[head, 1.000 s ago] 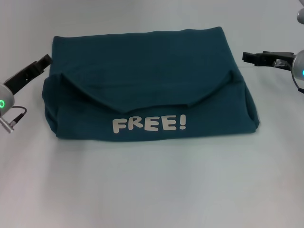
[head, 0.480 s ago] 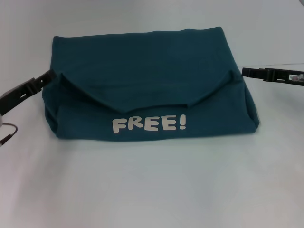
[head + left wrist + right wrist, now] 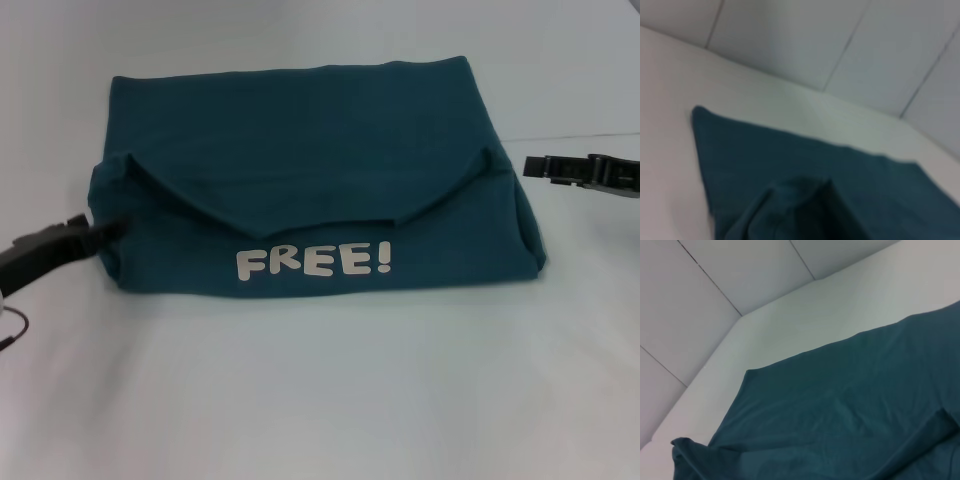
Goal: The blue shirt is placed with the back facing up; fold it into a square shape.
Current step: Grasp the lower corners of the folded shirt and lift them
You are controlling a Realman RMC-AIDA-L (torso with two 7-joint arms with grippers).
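The left gripper (image 3: 95, 232) has dropped to the blue shirt (image 3: 310, 180)'s nine-o'clock edge; the right gripper (image 3: 535, 166) retreats at three o'clock. Finger states unreadable.

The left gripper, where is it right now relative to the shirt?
In the head view the left gripper is low on the robot's left, its tip at the blue shirt's left edge beside the folded-in sleeve, on the white table.

blue shirt (image 3: 310, 190) | you're looking at dark teal cotton, folded into a wide near-rectangular bundle | lies flat on the tabletop, centred ahead | near hem turned up, white "FREE!" lettering facing you | one loose edge sagging across the shirt above the lettering | far edge straight
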